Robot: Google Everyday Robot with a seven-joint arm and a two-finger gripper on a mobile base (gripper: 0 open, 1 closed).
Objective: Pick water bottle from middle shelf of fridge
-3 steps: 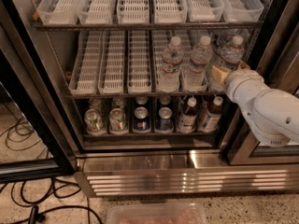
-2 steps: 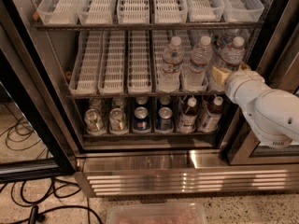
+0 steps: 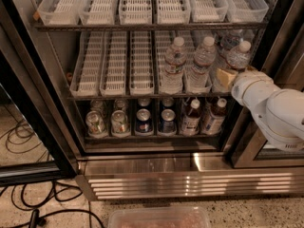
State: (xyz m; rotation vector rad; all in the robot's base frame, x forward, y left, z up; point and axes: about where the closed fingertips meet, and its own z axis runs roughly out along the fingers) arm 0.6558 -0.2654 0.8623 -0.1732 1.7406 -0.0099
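open fridge [image 3: 142,177], gripper [image 3: 227,76] beside rightmost water bottle [image 3: 237,57] on middle shelf [image 3: 118,97], closed

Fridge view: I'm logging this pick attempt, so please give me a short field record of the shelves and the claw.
fridge: door open
top shelf: clear lane trays
middle shelf: four water bottles upright in the right-hand lanes
bottom shelf: eight cans left, two dark-drink bottles right
claw: at the right end of the middle shelf, beside the rightmost water bottle
floor: clear container, cables
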